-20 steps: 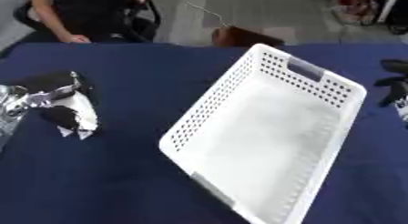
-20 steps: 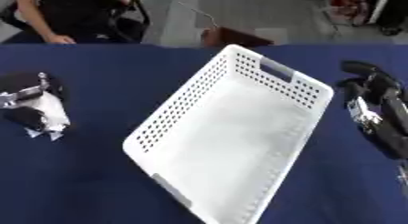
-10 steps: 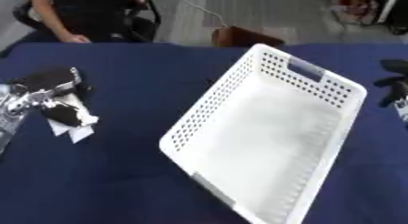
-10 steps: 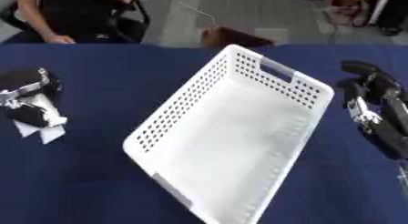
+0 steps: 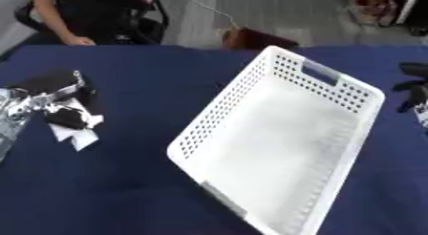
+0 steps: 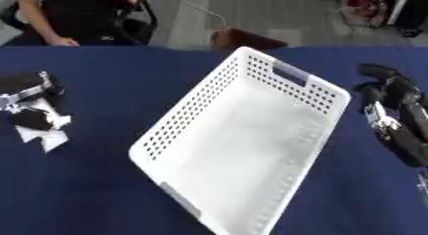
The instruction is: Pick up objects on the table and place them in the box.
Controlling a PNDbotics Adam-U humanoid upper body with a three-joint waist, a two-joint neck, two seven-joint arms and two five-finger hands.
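Observation:
A white perforated basket (image 5: 219, 110) lies askew across the middle of the blue-covered table, and nothing shows inside it. At the left edge my left hand (image 5: 48, 91), black and silver, has its fingers curled round a small white crumpled thing (image 5: 73, 134) that lies on the cloth below them. Part of that thing is hidden by the dark fingers. My right hand (image 6: 391, 107) is held above the table at the right edge beside the basket's far corner, its fingers relaxed and holding nothing.
The blue cloth (image 5: 109, 191) shows bare in front of my left hand and along the near left. A person sits on a chair at the far left edge. A brown object (image 5: 251, 38) stands on the floor beyond the table.
My left hand has stayed where it was with the white thing in it. The basket and my right hand have stayed where they were.

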